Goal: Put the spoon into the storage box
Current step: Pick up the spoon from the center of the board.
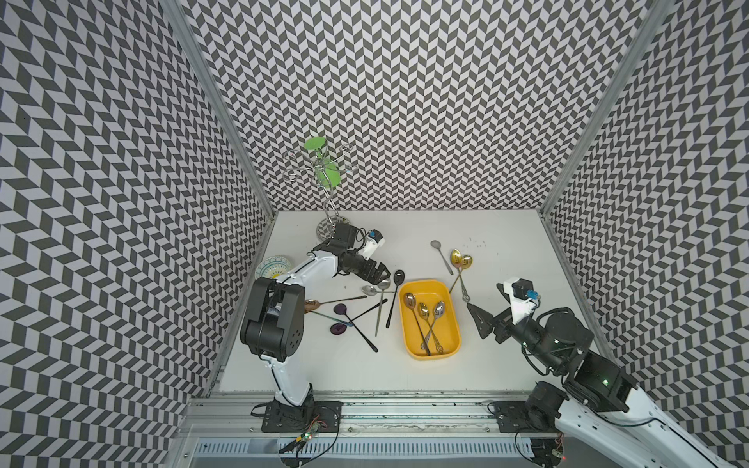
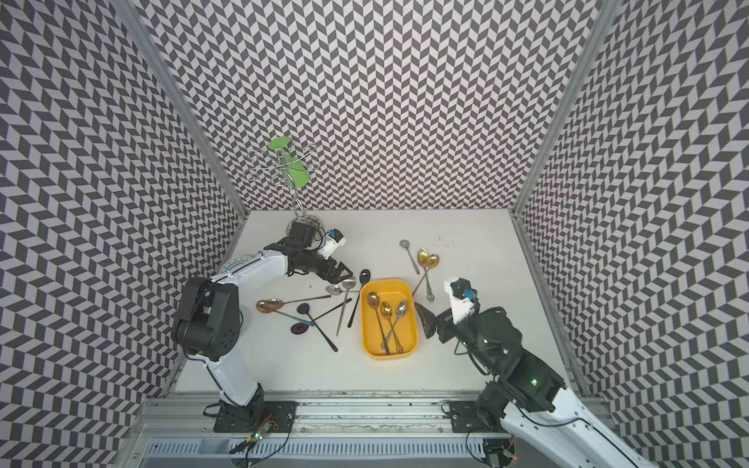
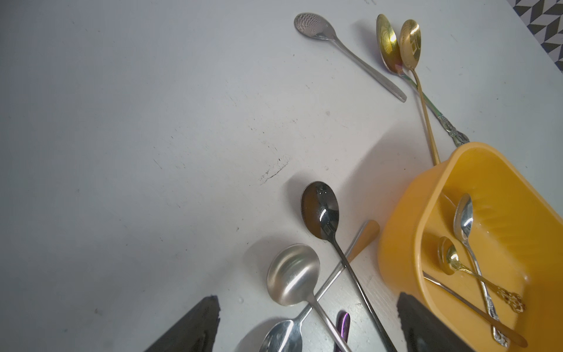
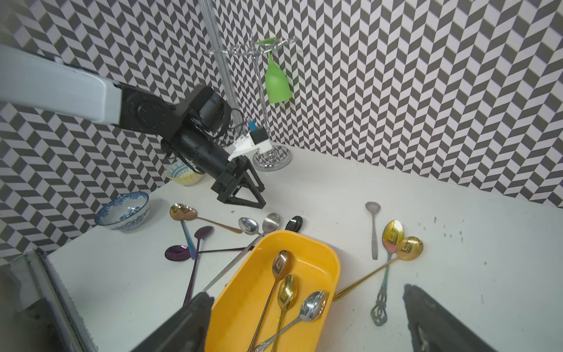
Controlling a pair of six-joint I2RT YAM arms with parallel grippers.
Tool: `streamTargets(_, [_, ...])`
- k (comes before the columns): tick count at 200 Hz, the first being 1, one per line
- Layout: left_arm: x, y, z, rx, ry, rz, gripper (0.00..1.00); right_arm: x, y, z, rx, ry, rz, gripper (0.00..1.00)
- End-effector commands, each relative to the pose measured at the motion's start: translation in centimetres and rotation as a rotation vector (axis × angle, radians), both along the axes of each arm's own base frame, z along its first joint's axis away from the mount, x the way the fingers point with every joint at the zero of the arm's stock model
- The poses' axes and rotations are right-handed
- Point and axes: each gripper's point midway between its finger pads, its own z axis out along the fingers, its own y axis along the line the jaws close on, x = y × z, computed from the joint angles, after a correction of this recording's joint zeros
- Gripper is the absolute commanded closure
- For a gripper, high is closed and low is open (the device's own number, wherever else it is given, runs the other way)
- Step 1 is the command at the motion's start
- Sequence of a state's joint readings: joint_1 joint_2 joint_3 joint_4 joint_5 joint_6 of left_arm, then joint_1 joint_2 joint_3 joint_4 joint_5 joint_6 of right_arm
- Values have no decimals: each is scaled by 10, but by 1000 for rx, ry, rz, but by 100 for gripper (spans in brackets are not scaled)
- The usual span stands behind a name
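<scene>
The left claw (image 1: 380,274) hangs low over the tabletop (image 1: 405,243), spread wide and gripping nothing. In the left wrist view its black fingers (image 3: 195,326) stand well apart and bare. Below it a matte silver spoon (image 3: 292,274) crosses a shiny silver spoon (image 3: 283,335), and a black spoon (image 3: 320,210) lies just beside them, its bowl near a corner of the storage box (image 1: 425,282). That yellow box sits mid-tabletop between the two arms, with three spoons (image 1: 424,311) inside, handles crossing. On the left arm's side there is more loose cutlery: a copper spoon (image 1: 311,304) and two purple spoons (image 1: 340,310), tangled together. Past the box's far end lie a grey spoon (image 1: 437,245) and two gold spoons (image 1: 465,261). The right claw (image 1: 480,324) hovers just beside the box on its own side, also wide open, holding nothing.
</scene>
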State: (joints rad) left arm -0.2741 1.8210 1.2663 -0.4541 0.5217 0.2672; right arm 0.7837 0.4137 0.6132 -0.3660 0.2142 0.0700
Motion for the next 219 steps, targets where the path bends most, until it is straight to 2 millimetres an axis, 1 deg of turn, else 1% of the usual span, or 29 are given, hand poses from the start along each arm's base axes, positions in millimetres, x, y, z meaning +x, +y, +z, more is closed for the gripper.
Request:
streamTargets(1, [1, -3, -4, -20, 52, -7, 7, -4, -11, 25, 70, -70, -31, 1])
streamTargets(23, [7, -1, -18, -7, 99, 5, 10, -5, -13, 26, 79, -77, -37, 1])
streamTargets(49, [9, -1, -37, -21, 175, 8, 13, -5, -6, 24, 63, -69, -9, 1])
streamTargets(72, [14, 2, -46, -19, 208, 21, 15, -4, -7, 23, 64, -67, -17, 1])
streamTargets(87, [13, 1, -53, -28, 233, 18, 16, -5, -6, 24, 64, -69, -6, 1])
streamTargets(112, [15, 2, -60, -29, 257, 19, 17, -5, -11, 26, 76, -74, -28, 1])
streamTargets(132, [12, -1, -67, -56, 300, 0, 22, -5, -9, 26, 74, -78, -20, 1])
streamTargets(136, [12, -3, -68, -62, 308, -4, 25, -5, -9, 26, 74, -78, -21, 1])
streamTargets(158, [9, -5, -74, -76, 341, -17, 33, -5, -14, 27, 83, -81, -40, 1])
streamTargets(173, [6, -7, -78, -87, 356, -24, 37, -5, -12, 27, 81, -84, -31, 1])
streamTargets(177, [5, -7, -79, -89, 362, -25, 40, -6, -12, 27, 80, -83, -27, 1])
streamTargets(188, [5, -7, -81, -89, 370, -26, 44, -6, -12, 27, 81, -85, -29, 1])
streamTargets(201, [5, -7, -80, -88, 369, -25, 47, -5, -15, 28, 88, -87, -43, 1])
streamTargets(219, [2, -7, -80, -93, 369, -25, 49, -6, -15, 29, 90, -91, -39, 1])
